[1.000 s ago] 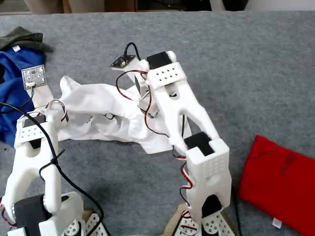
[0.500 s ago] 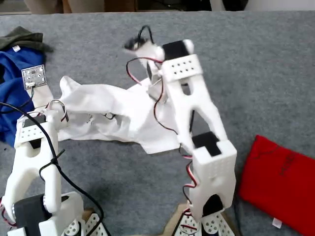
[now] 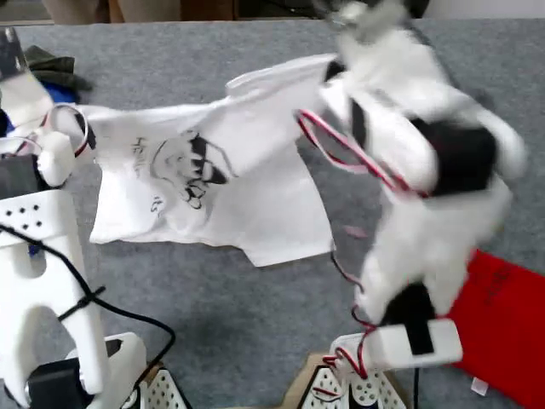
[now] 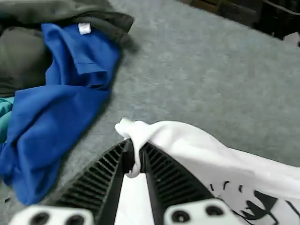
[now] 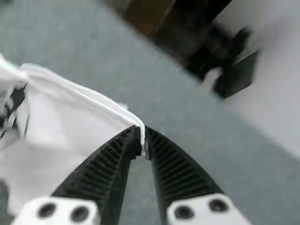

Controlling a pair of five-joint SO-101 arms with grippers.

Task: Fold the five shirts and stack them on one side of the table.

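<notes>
while left gripper (image 4: 133, 151) and right gripper (image 5: 142, 139) pinch the white shirt (image 3: 255, 196), grey felt covers the table (image 3: 213, 341); dark furniture (image 5: 201, 37) behind.

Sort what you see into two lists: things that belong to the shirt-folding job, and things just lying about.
Job: white shirt, held by left gripper and right gripper; blue shirt; olive shirt; red shirt.
Lying about: dark furniture in the background.

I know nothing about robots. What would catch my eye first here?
A white shirt with a black drawing is held spread out over the grey table. The left end effector and right end effector each pinch an edge. A red shirt lies at the right.
</notes>
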